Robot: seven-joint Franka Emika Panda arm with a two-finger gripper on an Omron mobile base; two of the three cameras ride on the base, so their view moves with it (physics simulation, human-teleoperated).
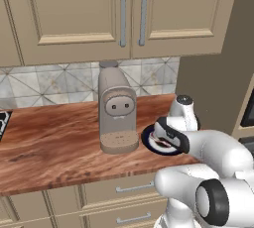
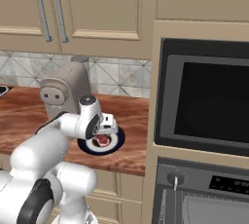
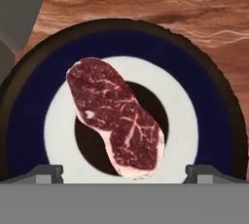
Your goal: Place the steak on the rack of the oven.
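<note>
**Steak not yet picked up**

The claw (image 3: 124, 172) is hovering spread wide just above the steak (image 3: 115, 119), gripping nothing. The meat is lying on the blue-rimmed plate (image 3: 214, 116) on the counter (image 2: 131, 155). Farther right, the oven (image 2: 206, 101) is apparently standing open, its rack partly in view, but everything remains.

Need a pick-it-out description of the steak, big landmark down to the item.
Start at the wooden counter left of the dark built-in oven. Just right of the beige coffee machine sits a round white plate with a dark blue rim. The steak lies across its middle: a flat, red, fat-marbled oval, the only food on the counter.
</note>
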